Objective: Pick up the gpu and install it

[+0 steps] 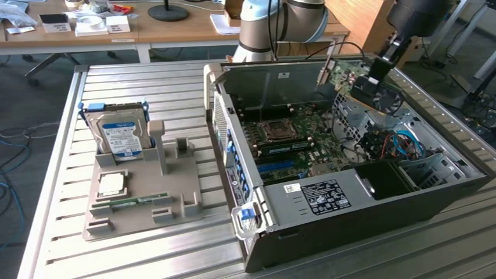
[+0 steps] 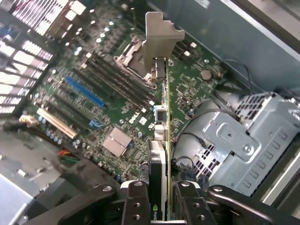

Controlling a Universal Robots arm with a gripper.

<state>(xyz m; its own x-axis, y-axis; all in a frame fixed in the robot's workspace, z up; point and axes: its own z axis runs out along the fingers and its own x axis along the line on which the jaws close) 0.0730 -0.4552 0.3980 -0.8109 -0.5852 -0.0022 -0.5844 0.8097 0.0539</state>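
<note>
Hanging over the open dark metal computer case, the arm reached in from the exterior view's upper right, with its black hand pointing almost straight down. The hand was pinching the gpu, a thin flat dark expansion card with a green board and a pale metal bracket at one end. Its two fingers pressed on the card's opposite flat faces. In the wrist view the gpu stood on edge between them, and its bracket was at the end farthest from the hand. The card was held in the air at about the level of the case's rim, above the green motherboard and close to the case's back wall. In the wrist view the motherboard lay to one side of the card and a silver perforated drive cage to the other.

The case lay on its side on the slatted metal counter. Well apart from it, toward the exterior view's left, a grey plastic tray carried an upright silver hard drive with a blue-white label, a square silver processor chip and a small green memory stick.
</note>
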